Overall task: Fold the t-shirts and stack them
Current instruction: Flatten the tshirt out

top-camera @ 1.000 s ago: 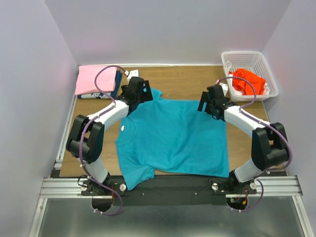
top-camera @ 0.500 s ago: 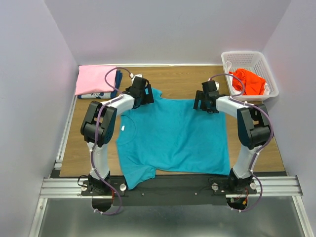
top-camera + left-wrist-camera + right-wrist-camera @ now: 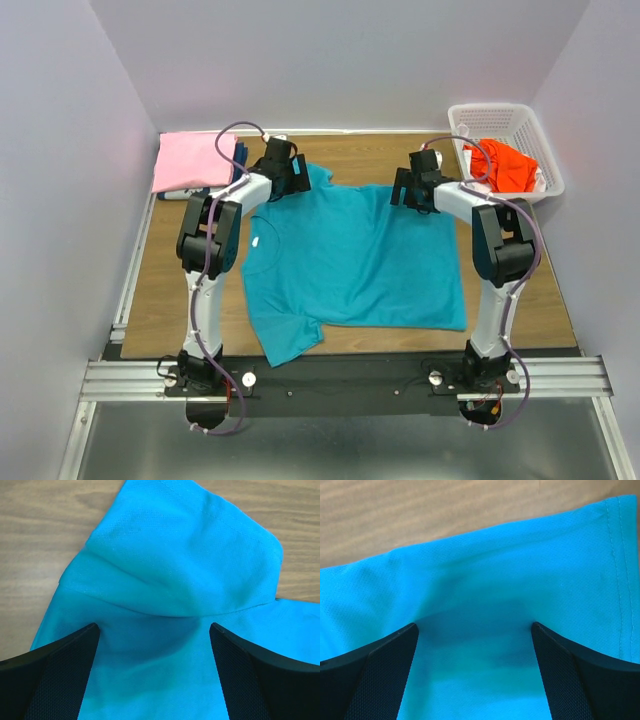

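Moved since a second ago: both arms now reach farther toward the back wall, and the teal t-shirt [image 3: 350,265] has travelled with them, away from the near edge of the tabletop [image 3: 160,280].

Teal t-shirt: spread flat mid-tabletop. Long axis runs left to right. Collar [image 3: 258,240] points left, hem lies to the right. One sleeve [image 3: 318,180] points to the far side, the other [image 3: 290,345] to the near edge.

Left hand [image 3: 287,180]: at the far sleeve. In the left wrist view its fingers [image 3: 65,670] stand wide apart with teal cloth bunched between them; released, not pinching.

Right hand [image 3: 408,190]: at the shirt's far edge near the hem corner. In the right wrist view its fingers [image 3: 380,675] stand equally wide over smooth cloth with a stitched hem at the right; released.

Pink t-shirt [image 3: 190,160]: folded, far left corner, lying on a dark blue t-shirt [image 3: 238,165] of which only an edge shows.

Orange-red t-shirt [image 3: 500,165]: crumpled inside the white lattice basket [image 3: 500,108], far right corner.
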Tool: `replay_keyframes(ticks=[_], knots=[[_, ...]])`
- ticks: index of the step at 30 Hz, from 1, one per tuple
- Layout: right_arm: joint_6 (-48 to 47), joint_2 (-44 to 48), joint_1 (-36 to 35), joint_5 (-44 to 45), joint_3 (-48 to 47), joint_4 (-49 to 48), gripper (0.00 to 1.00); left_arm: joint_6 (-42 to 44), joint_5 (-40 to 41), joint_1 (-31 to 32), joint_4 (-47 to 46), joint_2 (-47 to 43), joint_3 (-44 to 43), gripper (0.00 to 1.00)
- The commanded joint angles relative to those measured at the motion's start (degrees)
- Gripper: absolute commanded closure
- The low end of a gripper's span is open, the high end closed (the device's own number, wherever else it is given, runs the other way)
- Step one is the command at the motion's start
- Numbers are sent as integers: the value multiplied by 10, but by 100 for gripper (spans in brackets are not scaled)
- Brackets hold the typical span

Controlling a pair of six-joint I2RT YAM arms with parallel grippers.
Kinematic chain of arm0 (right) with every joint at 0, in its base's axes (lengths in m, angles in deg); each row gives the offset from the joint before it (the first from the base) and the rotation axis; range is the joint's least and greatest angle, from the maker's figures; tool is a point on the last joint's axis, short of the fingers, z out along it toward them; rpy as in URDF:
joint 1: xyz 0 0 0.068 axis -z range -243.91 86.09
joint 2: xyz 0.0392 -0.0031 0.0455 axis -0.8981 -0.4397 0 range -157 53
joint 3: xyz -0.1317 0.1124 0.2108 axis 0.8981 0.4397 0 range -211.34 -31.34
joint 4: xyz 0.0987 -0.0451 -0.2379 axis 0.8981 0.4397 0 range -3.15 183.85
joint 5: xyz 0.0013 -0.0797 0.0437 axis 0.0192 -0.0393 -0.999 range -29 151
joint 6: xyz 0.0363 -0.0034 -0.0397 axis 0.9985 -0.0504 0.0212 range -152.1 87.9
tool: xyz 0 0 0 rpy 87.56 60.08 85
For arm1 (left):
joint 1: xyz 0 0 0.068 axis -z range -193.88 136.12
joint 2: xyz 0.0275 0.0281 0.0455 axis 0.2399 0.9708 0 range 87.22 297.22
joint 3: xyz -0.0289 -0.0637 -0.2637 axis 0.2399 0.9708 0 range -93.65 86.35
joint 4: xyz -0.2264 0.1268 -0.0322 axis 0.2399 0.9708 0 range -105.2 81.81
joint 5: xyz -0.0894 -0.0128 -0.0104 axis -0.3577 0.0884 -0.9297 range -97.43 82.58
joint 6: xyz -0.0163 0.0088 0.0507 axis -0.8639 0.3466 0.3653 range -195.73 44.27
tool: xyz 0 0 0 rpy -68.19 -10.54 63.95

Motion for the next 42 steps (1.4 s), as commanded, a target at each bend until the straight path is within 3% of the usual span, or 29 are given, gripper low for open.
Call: replay_keyframes(ticks=[1, 16, 24, 30, 35, 39, 42], knots=[[-2, -50, 10, -37, -23, 13, 0, 4, -32, -11, 50, 47, -42, 2], [-25, -131, 39, -63, -133, 13, 0, -22, -36, -40, 135, 148, -235, 2], [-48, -153, 46, -76, -171, 13, 0, -23, -35, -42, 142, 165, -263, 2], [-69, -119, 46, -86, -177, 14, 0, -15, -22, -41, 145, 120, -280, 2], [-72, -46, 46, -136, -141, 16, 0, -15, 8, -31, 143, 17, -237, 2], [-47, 39, 46, -146, -80, 14, 0, -17, 29, 1, 119, -86, -131, 2], [-19, 120, 46, -146, -2, 14, 0, -40, 56, 36, 82, -184, 5, 2]])
